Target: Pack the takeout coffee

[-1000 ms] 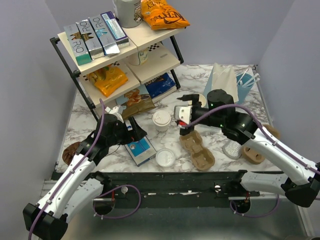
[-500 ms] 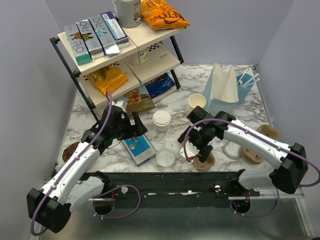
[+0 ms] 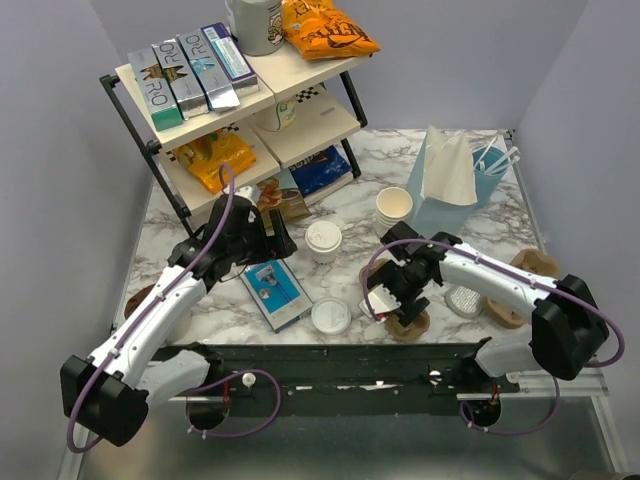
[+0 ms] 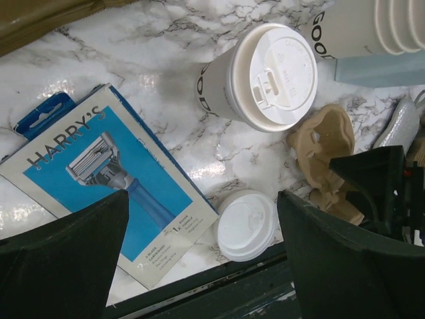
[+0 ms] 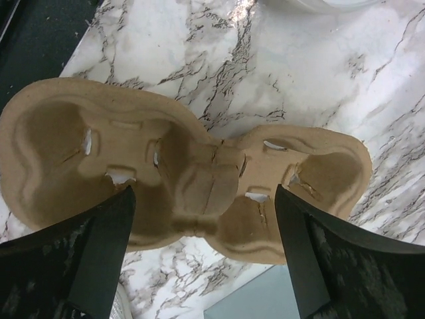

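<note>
The takeout coffee is a cream paper cup with a white sip lid, standing upright mid-table. My left gripper hovers open just left of it, above the table. In the left wrist view its fingers frame the razor box and a loose white lid, and nothing is between them. My right gripper is low over the brown pulp cup carrier. It is open, with its jaws on either side of the carrier's narrow middle. Both carrier wells are empty.
A blue Harry's razor box and a loose flat lid lie near the front edge. A stack of lidless cups stands by the blue paper bag. A snack shelf fills the back left. Another pulp cup carrier lies on the right.
My right arm swung from beside the coffee down to the carrier near the front edge. My left gripper moved slightly toward the back, closer to the coffee.
</note>
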Robot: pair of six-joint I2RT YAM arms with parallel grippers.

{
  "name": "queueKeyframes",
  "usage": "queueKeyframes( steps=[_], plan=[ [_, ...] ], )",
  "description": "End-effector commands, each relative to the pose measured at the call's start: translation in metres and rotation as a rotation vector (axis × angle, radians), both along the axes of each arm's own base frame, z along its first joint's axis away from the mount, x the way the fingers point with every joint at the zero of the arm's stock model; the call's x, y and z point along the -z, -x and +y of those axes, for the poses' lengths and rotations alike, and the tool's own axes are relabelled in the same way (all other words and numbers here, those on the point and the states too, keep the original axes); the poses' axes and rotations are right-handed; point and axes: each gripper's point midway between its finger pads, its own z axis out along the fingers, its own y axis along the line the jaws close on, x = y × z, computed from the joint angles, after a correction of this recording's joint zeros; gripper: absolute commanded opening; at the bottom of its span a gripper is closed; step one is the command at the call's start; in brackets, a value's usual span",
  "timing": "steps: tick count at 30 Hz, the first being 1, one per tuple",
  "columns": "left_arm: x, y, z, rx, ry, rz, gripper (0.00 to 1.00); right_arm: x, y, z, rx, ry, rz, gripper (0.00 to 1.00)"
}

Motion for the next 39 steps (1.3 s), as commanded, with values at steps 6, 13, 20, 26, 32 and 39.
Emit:
queueKeyframes(
  steps=[6, 13, 20, 26, 32, 39],
  plan=[
    [-0.008, -0.007, 0.010, -0.007, -0.062, -0.033, 0.99, 0.023, -0.017, 0.011, 0.056, -0.043, -0.053, 0.78],
    [-0.011, -0.013, 0.013, -0.012, -0.088, -0.060, 0.99, 0.027, -0.017, 0.008, 0.065, -0.024, -0.047, 0.67],
    [-0.012, -0.014, 0.016, -0.023, -0.099, -0.059, 0.99, 0.032, -0.010, 0.002, 0.049, 0.003, -0.021, 0.62],
    [-0.008, -0.015, 0.014, -0.022, -0.101, -0.046, 0.99, 0.041, -0.015, 0.002, 0.060, 0.029, -0.020, 0.68],
    [-0.007, -0.016, 0.015, -0.024, -0.105, -0.045, 0.99, 0.033, -0.014, 0.005, 0.052, 0.025, 0.002, 0.60],
    [-0.005, -0.013, 0.011, -0.015, -0.078, -0.052, 0.99, -0.007, -0.024, 0.015, 0.079, -0.044, -0.061, 0.54]
  ],
)
